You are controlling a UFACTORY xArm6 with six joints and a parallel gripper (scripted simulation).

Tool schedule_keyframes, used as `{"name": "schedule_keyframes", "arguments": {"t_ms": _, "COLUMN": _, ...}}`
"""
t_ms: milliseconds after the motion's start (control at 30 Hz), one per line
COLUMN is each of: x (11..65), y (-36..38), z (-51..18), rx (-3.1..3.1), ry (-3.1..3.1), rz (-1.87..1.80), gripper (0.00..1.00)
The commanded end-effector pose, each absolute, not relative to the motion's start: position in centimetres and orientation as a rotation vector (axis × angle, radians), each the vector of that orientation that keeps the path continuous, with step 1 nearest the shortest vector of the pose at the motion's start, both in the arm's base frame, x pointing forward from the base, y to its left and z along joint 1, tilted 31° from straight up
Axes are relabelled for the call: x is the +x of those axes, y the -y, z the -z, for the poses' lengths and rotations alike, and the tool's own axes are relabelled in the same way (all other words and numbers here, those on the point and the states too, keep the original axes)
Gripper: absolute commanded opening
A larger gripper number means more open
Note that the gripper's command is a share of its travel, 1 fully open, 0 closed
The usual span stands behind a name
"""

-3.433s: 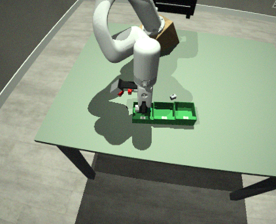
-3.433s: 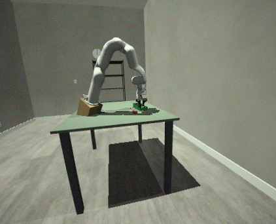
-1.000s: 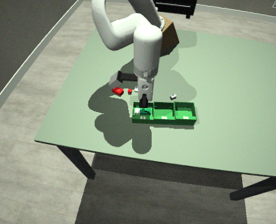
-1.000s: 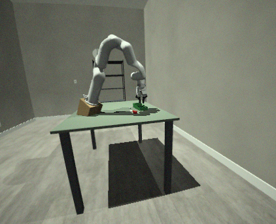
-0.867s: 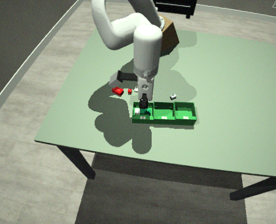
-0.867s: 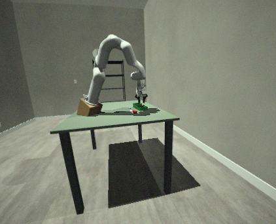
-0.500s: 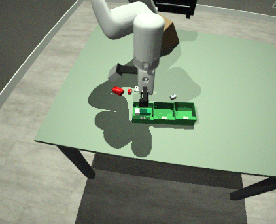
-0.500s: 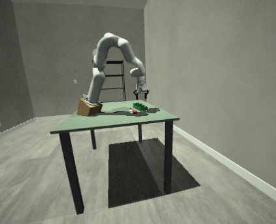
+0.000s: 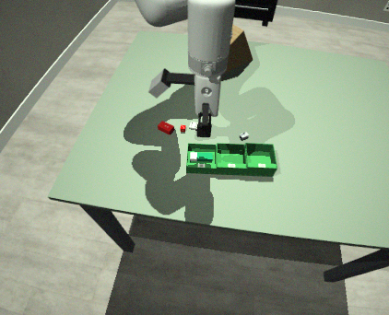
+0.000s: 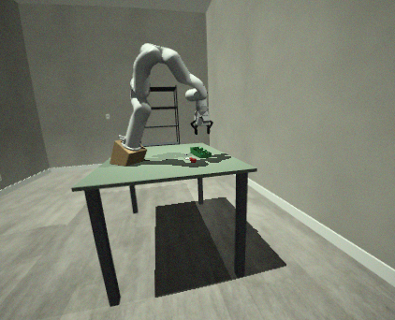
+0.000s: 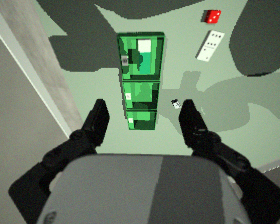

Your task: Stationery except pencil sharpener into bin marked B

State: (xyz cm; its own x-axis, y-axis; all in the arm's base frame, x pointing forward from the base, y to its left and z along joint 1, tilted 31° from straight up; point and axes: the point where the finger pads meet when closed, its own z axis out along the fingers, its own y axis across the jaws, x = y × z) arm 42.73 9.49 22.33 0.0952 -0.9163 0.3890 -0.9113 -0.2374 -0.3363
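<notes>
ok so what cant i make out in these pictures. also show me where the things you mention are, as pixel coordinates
- label letters on the green bins [image 9: 231,172] [image 10: 200,152] [image 11: 139,80]: too small or blurred in the top and wrist views
- the small black-and-white thing [image 9: 244,135] [image 11: 175,103]: too small in both to name
- the red block [image 9: 165,127]: cut off by the wrist view's edge
- the wooden block [image 9: 245,52] [image 10: 128,154]: partly hidden by the arm in the top view

In the top view, a red block [image 9: 166,127] [image 10: 193,160] is lying on the left, a red die [image 9: 182,128] [image 11: 212,16] resting just right of it. A white domino [image 9: 193,125] [image 11: 210,45] is lying flat beside the die. In the exterior view, a dark rack [image 10: 164,89] is standing on the far side.
</notes>
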Motion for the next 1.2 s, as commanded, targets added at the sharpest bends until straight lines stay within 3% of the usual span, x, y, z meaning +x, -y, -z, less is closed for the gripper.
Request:
{"name": "schedule_keyframes", "arguments": {"t_ms": 0, "x": 42.2, "y": -10.0, "z": -23.7, "rx": -2.317, "ry": -1.934, "rz": 0.837, "gripper": 1.00}}
{"name": "schedule_keyframes", "arguments": {"t_ms": 1167, "x": 40.9, "y": -11.0, "z": -26.3, "rx": -2.317, "ry": -1.935, "rz": 0.837, "gripper": 1.00}}
